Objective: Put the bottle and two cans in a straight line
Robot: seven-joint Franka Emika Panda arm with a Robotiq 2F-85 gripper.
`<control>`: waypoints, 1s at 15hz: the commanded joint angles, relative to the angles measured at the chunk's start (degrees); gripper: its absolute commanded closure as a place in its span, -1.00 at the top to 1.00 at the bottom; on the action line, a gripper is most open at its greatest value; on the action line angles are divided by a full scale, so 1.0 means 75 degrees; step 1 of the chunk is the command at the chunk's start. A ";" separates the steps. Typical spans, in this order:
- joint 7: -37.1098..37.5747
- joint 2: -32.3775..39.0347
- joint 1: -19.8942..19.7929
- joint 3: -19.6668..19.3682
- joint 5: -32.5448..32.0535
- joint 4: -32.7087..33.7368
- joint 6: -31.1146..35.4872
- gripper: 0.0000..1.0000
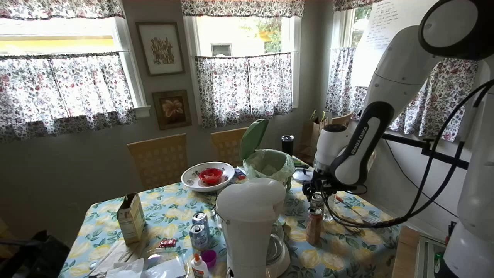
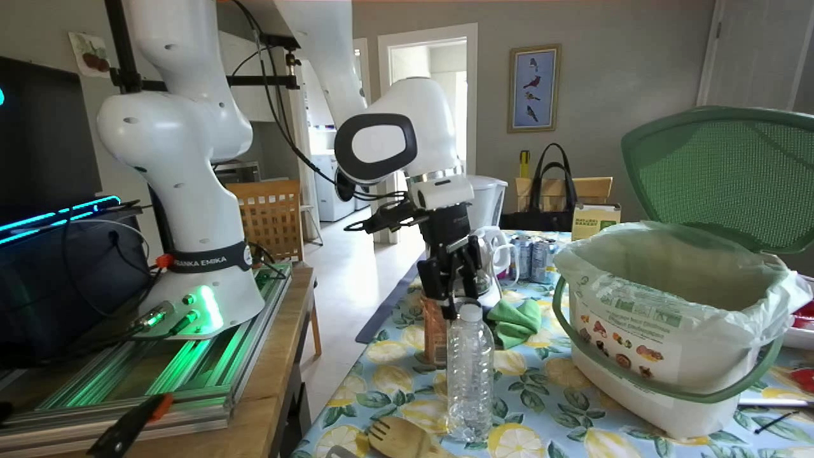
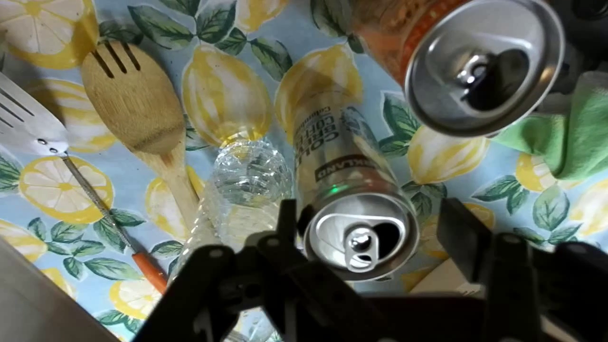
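The bottle is a clear plastic one with a white cap [image 2: 470,381], upright on the tablecloth; it also shows in the wrist view [image 3: 251,185]. A silvery coffee can [image 3: 332,156] stands beside it, upright and opened, and shows below the gripper in an exterior view [image 1: 317,200]. An orange-brown can [image 1: 314,227] stands apart from it, also in the wrist view [image 3: 484,71]. My gripper [image 3: 375,228] is open, its fingers on either side of the silvery can's top. The left finger is close to the can, between it and the bottle; the right finger is clear of it.
A white coffee maker [image 1: 247,216] and a lined bin [image 2: 636,375] with a raised green lid stand nearby. A wooden fork [image 3: 133,104], a metal spatula [image 3: 28,114] and a green cloth [image 2: 515,321] lie close by. More cans [image 1: 198,235] stand past the coffee maker.
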 commanded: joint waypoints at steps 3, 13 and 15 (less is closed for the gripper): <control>0.0307 -0.0040 0.0227 -0.0095 -0.0146 0.0202 -0.0199 -0.26; 0.0614 -0.2224 0.0257 0.0104 -0.0080 0.0025 -0.1311 -0.26; 0.0714 -0.2685 0.0167 0.0123 -0.0136 0.0065 -0.1638 -0.26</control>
